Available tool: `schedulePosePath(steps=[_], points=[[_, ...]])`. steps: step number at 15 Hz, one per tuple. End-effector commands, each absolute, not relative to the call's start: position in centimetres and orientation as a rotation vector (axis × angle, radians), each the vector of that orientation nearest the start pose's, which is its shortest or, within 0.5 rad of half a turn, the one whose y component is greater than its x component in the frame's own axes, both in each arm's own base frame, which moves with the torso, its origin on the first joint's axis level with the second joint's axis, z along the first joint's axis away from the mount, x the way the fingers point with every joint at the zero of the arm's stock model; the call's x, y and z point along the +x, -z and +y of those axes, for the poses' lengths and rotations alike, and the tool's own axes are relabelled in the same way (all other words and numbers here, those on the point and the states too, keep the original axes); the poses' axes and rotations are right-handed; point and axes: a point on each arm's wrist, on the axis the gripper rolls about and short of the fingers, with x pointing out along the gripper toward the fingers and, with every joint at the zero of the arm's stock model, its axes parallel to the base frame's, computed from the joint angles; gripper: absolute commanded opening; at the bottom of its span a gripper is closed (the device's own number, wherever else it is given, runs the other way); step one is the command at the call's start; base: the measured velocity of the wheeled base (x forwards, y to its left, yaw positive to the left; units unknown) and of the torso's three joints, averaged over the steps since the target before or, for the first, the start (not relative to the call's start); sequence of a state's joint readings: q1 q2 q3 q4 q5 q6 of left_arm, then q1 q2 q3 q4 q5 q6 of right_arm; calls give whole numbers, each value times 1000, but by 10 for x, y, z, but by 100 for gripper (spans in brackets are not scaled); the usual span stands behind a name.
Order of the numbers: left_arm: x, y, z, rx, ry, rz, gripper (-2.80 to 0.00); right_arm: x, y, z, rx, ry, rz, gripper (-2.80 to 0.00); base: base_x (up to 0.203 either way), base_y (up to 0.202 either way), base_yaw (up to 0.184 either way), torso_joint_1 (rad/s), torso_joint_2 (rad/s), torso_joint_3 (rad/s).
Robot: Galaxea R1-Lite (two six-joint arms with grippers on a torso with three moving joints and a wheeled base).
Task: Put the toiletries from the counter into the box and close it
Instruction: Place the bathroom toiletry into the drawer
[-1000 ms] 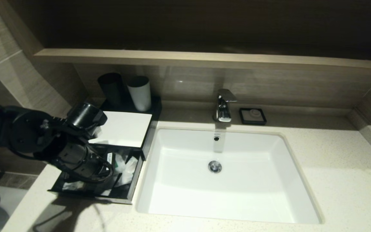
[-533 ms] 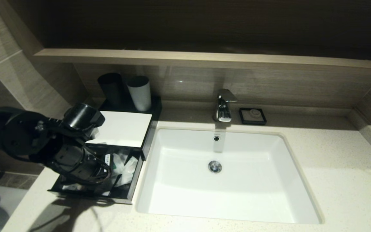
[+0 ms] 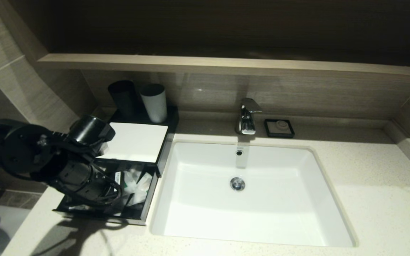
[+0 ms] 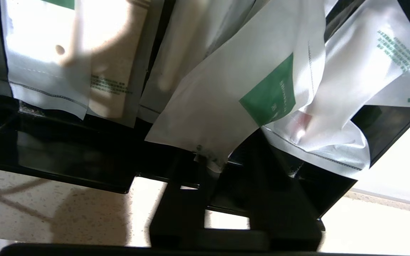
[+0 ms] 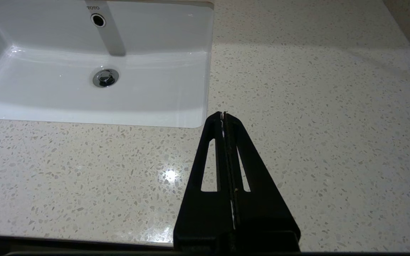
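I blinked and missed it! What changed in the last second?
The left hand has begun to open its fingers in the open drawer of the box. Its fingers stand slightly apart at the corner of the green-label packet. Packets, cups and sink stayed put. The right hand rests shut over the counter.

head: high, down over counter point(image 3: 368, 199) | left wrist: close on drawer | right wrist: shares basin point(image 5: 84, 99)
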State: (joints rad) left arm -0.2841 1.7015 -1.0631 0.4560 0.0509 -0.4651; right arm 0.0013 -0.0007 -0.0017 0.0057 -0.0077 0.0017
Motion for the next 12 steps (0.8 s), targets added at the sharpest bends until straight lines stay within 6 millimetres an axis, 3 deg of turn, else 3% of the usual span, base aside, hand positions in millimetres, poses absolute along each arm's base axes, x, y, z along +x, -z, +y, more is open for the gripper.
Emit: schedulePosePath(steps=[1, 6, 12], points=[[260, -163, -75, -236, -46, 1104, 0, -23, -75, 0, 2, 6, 5, -280, 0, 0, 0, 0, 0, 0], [256, -171, -74, -242, -35, 1074, 0, -23, -75, 0, 2, 6, 5, -280, 0, 0, 0, 0, 0, 0], [236, -199, -68, -272, -7, 969, 0, -23, -75, 0, 2, 6, 5, -280, 0, 0, 0, 0, 0, 0]])
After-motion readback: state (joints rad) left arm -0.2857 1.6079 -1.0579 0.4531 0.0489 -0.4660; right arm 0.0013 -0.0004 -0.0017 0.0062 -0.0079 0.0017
